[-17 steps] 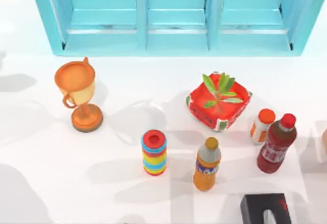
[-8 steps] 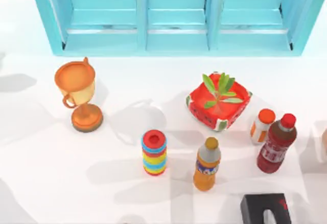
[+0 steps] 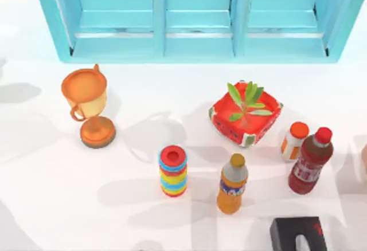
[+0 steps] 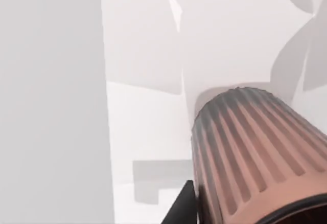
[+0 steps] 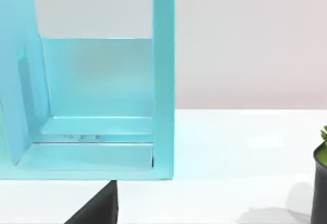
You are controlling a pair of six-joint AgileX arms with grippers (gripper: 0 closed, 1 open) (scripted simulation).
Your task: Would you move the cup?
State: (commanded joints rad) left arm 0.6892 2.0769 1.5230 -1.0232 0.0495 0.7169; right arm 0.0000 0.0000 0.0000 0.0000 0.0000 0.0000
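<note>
Since a second ago, the grey shadow in the table's [image 3: 63, 211] lower left corner has shrunk in the top view. A brownish sliver at the right edge has also narrowed, and I cannot tell what it is. The trophy [image 3: 86, 99], the striped ring stack [image 3: 172, 171], the red planter [image 3: 245, 114] and the bottles have stayed where they were. In the left wrist view, the cup [image 4: 255, 157] sits right up against the left gripper [image 4: 183, 207]. It is ribbed, mauve-brown with a darker rim, and it lies between the gripper and the white table beyond. The cup touches a dark part of the gripper, but I cannot tell whether the gripper is clamped on it. In the right wrist view, a dark corner of the right gripper [image 5: 97, 207] shows. The blue shelf unit [image 5: 163, 81] stands just ahead of it, and a dark pot [image 5: 321, 188] with a green leaf is off to one side. I cannot tell this gripper's state either.
</note>
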